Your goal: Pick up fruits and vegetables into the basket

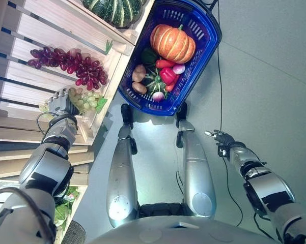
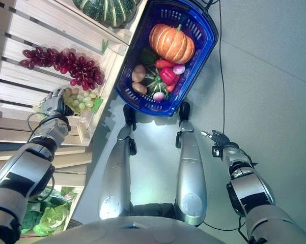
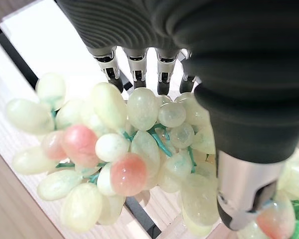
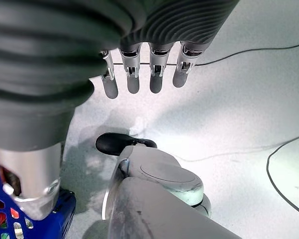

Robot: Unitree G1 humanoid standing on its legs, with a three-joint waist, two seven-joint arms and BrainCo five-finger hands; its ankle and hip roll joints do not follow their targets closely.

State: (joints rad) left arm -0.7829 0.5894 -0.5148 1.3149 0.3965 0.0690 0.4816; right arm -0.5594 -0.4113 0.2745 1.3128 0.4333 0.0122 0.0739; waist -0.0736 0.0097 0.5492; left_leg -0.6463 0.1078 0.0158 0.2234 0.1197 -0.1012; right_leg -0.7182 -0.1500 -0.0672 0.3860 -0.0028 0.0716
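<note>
My left hand [image 1: 60, 104] is at the wooden shelf [image 1: 20, 61], right on the bunch of green grapes [image 1: 86, 99]. In my left wrist view the fingers [image 3: 138, 69] reach down straight over the far side of the bunch [image 3: 129, 154] and my thumb [image 3: 244, 184] stands on the near side, so I'm spread wide around it, not yet closed. Whether the tips already touch the fruit I can't quite tell from this close. This is the grasp step: next I need to curl fingers and thumb in around the cluster, low enough to catch the stem and not just one loose grape, then lift it clear of the shelf lip and swing it over to the blue basket [image 1: 206, 38] on the floor.

My right hand [image 1: 217, 136] hangs idle over the grey floor [image 1: 275, 76], fingers [image 4: 132, 74] relaxed and straight, holding nothing.

Count on the shelf: one green bunch under my hand, one bunch of purple grapes [image 1: 66, 63] just beside it, one dark green squash [image 1: 114, 10] on the level above, some leafy greens [image 2: 46, 216] lower down.

In the basket: one orange pumpkin [image 1: 172, 43], one red pepper [image 1: 167, 75], two potatoes [image 1: 139, 73], a small green striped squash [image 1: 155, 84], and a couple of pink-white radishes [image 1: 178, 68]. Other pieces sit half buried, so my tally there is rough.
</note>
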